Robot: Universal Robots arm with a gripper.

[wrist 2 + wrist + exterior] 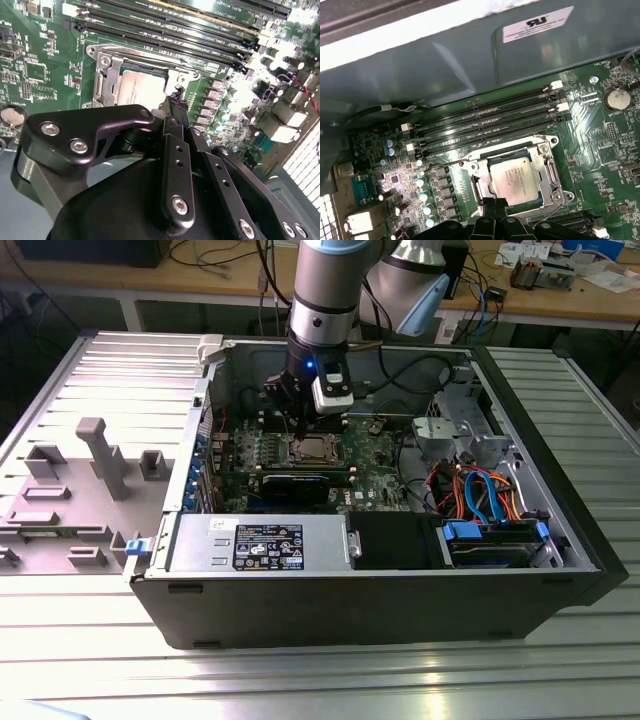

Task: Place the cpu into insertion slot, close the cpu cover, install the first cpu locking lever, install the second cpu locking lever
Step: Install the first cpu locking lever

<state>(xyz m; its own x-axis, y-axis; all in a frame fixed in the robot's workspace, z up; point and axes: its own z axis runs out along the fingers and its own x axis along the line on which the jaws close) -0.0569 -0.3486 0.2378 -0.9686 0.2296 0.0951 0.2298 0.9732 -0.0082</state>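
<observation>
**Arm poised over a seated CPU inside the open computer case**

An open computer case [380, 580] lies on its side on a ribbed metal table [320, 680], with a grey moulded fixture [95, 465] on the exterior view's left. The robot arm [325, 290] reaches down into the case from above. Inside it lies the green circuit board [600, 135], crossed by long black memory slots [485, 120].

The gripper [302, 420] hangs directly above the insertion slot [310, 449], close to it; in the second wrist view its dark fingers [177, 107] come together to a point at the socket's edge, gripping nothing that I can see.

The cpu [514, 179] already sits in the insertion slot, silver top facing up. The cpu cover [482, 167] lies flat around it, framing the chip through its central cut-out. A thin wire locking lever [442, 163] runs along the socket side nearest the memory slots; whether it is latched I cannot tell.
</observation>
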